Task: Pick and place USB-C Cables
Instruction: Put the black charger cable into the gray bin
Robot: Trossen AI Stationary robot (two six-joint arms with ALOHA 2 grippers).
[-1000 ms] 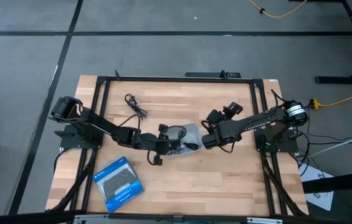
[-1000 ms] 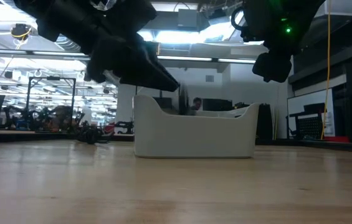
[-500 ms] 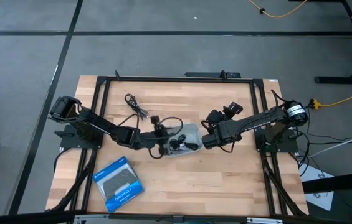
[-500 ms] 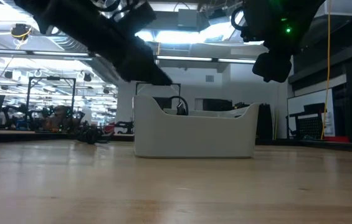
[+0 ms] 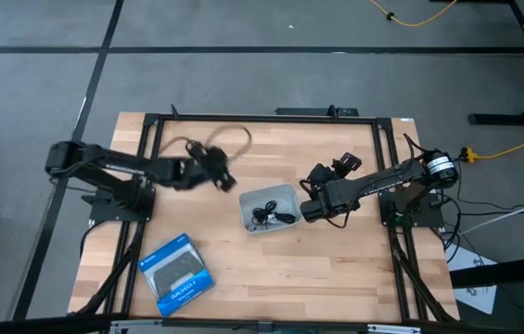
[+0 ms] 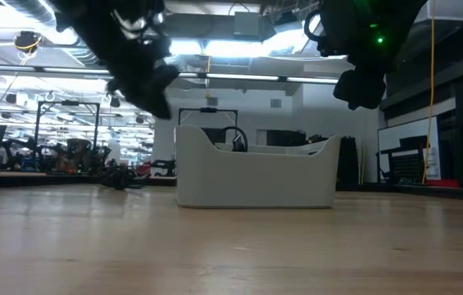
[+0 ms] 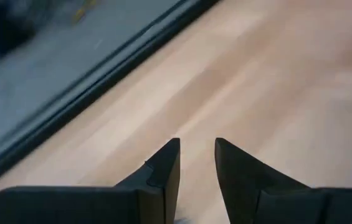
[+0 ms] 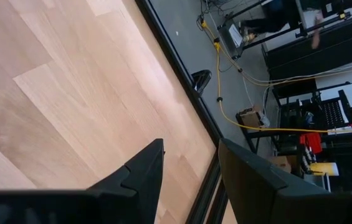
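A grey bin stands mid-table with a black coiled USB-C cable inside; one loop of that cable pokes above the bin's rim. A second black cable lies loose on the wood near the far left, also seen in the low view. My left gripper hovers open just beside this cable, over bare wood. My right gripper waits open at the bin's right side. No pale silver-white cables are on the table.
A blue-and-black flat box lies near the table's near left corner. A black frame rail runs around the table. Bare wood stretches along the near side right of the box.
My left gripper has swung from above the bin toward the table's far left, ending beside the loose black cable. A black cable loop now shows above the bin's rim where none showed a second ago.
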